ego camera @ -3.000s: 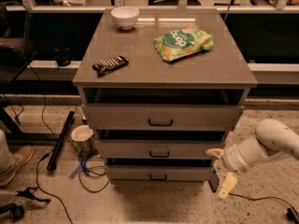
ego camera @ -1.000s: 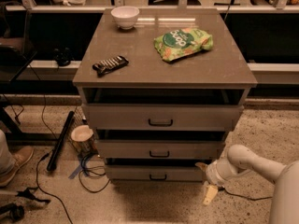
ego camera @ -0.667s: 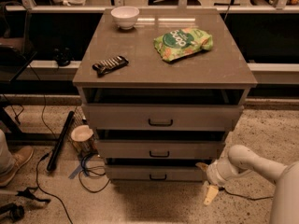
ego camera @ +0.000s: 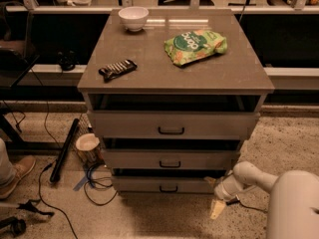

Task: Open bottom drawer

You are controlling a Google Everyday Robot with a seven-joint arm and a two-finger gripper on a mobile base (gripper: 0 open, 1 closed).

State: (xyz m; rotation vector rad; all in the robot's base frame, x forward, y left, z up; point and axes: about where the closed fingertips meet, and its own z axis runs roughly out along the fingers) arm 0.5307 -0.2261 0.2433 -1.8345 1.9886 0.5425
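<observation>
Item: bottom drawer (ego camera: 168, 184), lowest of three in cabinet, narrow front, small black handle, set back under middle drawer. Item: claw (ego camera: 214, 194), low near floor, just beside that drawer's right end, spread apart, gripping nothing. On tabletop (ego camera: 149, 59): white bowl (ego camera: 133, 18), green snack bag (ego camera: 194, 46).

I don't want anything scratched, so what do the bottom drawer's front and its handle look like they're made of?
The bottom drawer front looks like grey-beige laminate or painted board: flat, matte, no grain visible. Its handle looks like black metal or plastic, a thin dark bar; which one is unclear. The gripper hangs low beside that drawer's right end as pictured, away from the handle.
</observation>
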